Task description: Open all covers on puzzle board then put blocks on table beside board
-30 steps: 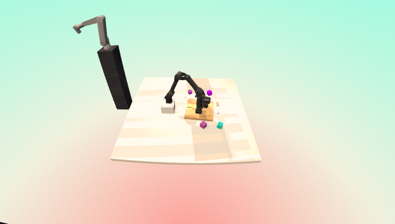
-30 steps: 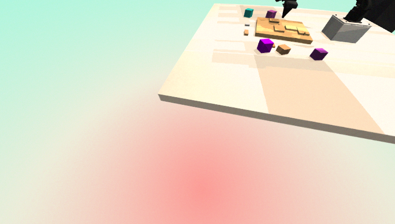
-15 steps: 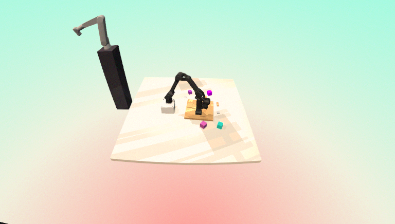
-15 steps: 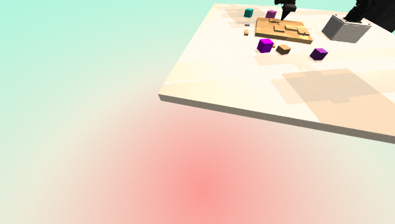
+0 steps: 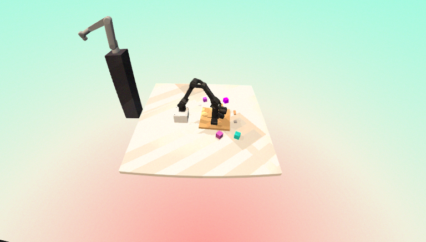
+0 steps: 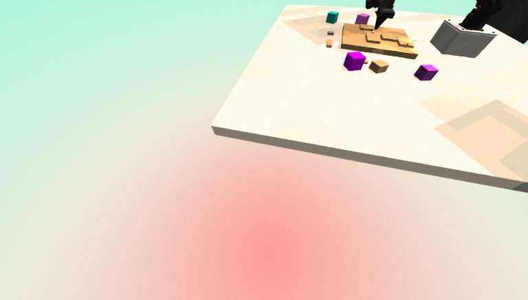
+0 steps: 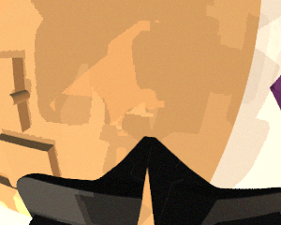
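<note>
The wooden puzzle board lies flat on the table. My gripper is shut and empty, pointing down with its tips just above or at the board's surface. Near the tips in the exterior view is a raised cover; others are a cover, a cover and a cover. The wrist view shows a raised cover at lower left and a small peg by a dark slot. Whether any well is uncovered or holds a block, I cannot tell.
Around the board stand a teal cube, a purple cube, a magenta cube, another purple cube, a brown block, a small orange block and a grey piece.
</note>
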`<state>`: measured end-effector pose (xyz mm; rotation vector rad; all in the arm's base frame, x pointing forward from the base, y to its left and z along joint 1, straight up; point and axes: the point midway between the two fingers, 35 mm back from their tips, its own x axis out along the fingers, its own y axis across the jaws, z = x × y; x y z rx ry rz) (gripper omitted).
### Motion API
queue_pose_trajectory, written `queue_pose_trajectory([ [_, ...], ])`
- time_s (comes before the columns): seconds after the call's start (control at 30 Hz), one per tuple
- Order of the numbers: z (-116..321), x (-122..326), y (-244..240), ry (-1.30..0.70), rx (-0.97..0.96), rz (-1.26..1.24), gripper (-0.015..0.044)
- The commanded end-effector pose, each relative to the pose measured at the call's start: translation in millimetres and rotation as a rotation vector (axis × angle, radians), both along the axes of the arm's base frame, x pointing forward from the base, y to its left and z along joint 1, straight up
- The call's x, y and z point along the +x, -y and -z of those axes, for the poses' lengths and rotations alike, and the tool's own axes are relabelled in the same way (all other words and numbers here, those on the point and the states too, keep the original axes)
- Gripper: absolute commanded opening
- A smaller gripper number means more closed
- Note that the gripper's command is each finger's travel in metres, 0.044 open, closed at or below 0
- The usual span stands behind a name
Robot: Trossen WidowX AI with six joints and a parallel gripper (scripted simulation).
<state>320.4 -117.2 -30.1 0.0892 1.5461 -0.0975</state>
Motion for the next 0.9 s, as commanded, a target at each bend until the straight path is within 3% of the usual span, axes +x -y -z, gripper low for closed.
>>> queue_pose_trajectory([
  [0.0,-1.2,5.2,0.7,0.005,0.001,0.003,0.0],
  [0.87,-3.0,31.3,4.8,0.007,0.001,0.003,0.0],
])
